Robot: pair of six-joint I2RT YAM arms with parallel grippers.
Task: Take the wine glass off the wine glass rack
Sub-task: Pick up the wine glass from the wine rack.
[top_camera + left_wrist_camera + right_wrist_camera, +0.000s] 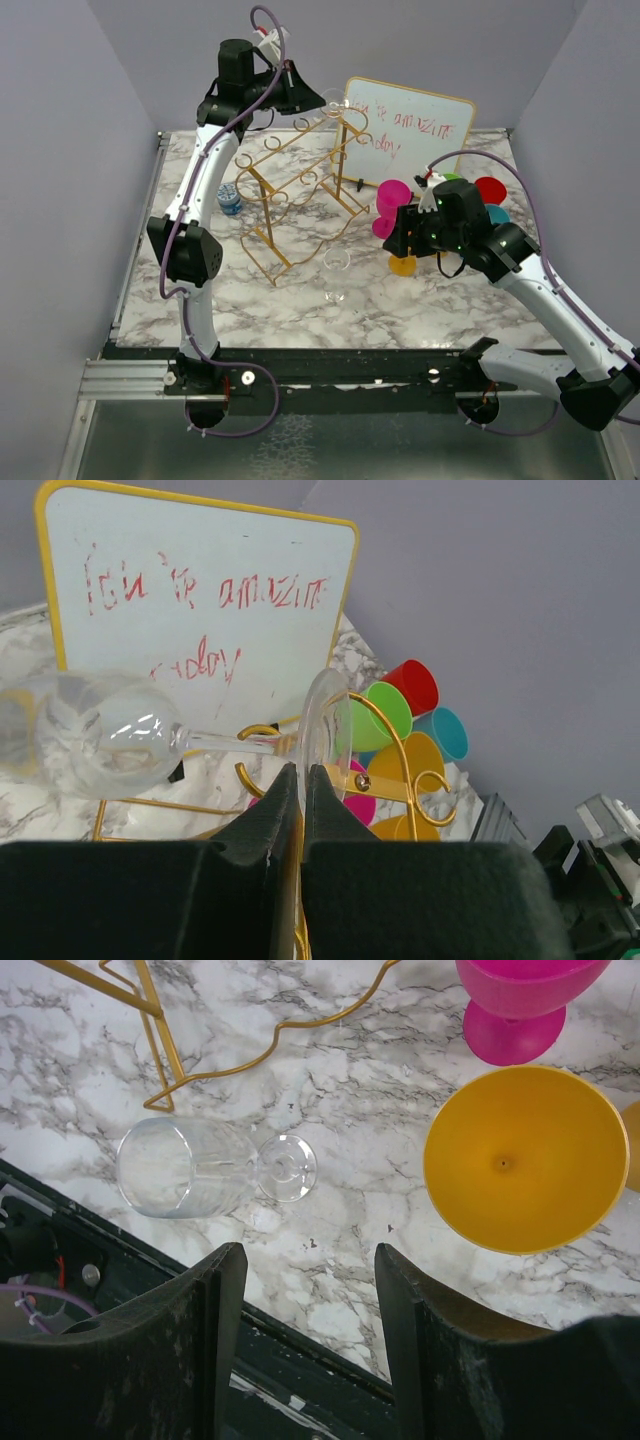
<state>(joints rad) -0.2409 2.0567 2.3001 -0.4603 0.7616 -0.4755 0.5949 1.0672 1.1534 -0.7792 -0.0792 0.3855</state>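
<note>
Left wrist view: the left claw (pixel 302 770) is closed almost fully, its fingertips pinching the lower edge of the wine glass (pixel 120 735) foot. Just beyond them, the stem runs sideways to the bowl, left of the claw. The foot sits inside a curl of the wine glass rack (pixel 400 788), so the grasp looks made but the lift-out is not yet done. The whiteboard (pixel 200 590) stands farther back. The right claw (pixel 310 1260) hangs partly open and empty, with a second glass (pixel 185 1168) lying on the table below, to its left.
</note>
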